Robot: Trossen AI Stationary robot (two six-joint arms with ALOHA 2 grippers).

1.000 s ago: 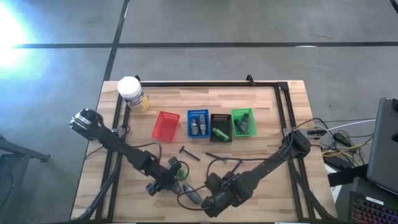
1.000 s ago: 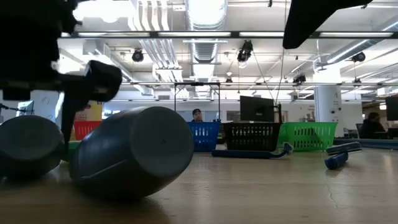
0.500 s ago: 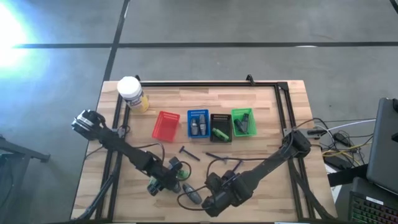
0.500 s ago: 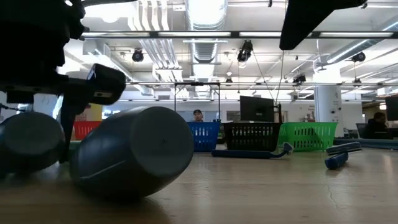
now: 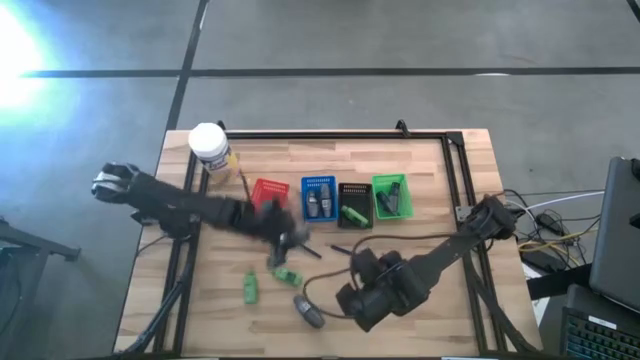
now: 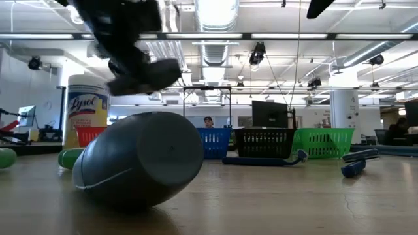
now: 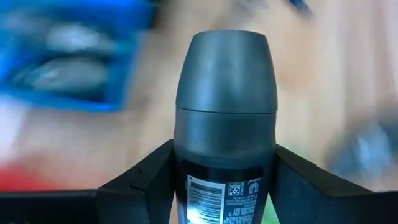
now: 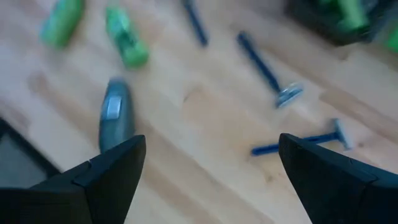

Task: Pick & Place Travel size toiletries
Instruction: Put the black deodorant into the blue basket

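My left gripper point(image 5: 281, 235) hangs above the table just in front of the red basket point(image 5: 267, 201) and is shut on a grey oval bottle point(image 7: 225, 106). A second grey bottle point(image 5: 310, 312) lies on its side near the front edge. My right gripper point(image 5: 362, 300) stands open above the table just to the right of it, touching nothing. Two green bottles point(image 5: 250, 288) point(image 5: 288, 273) and three thin razors point(image 5: 305, 247) point(image 5: 345, 250) point(image 5: 377, 261) lie on the wood. My left gripper pinches the grey bottle's labelled body point(image 7: 221, 186) between its two fingers point(image 7: 149, 183), one on each side. The bottle lies along the fingers, its rounded cap end point(image 7: 227, 62) sticking out beyond them. The fingers slant downward, and the bottle is clear of the table.
Red, blue point(image 5: 318, 197), black point(image 5: 354, 204) and green point(image 5: 390, 195) baskets stand in a row at mid-table, some with items inside. A white-lidded yellow jar point(image 5: 210, 152) stands at the far left. A black frame point(image 5: 330, 134) runs along the far and side edges.
My left gripper has lifted one grey bottle off the table near the front edge. It has carried the bottle up and toward the far edge, to the baskets, and has rolled its wrist on the way. My right gripper has risen a little and stays open.
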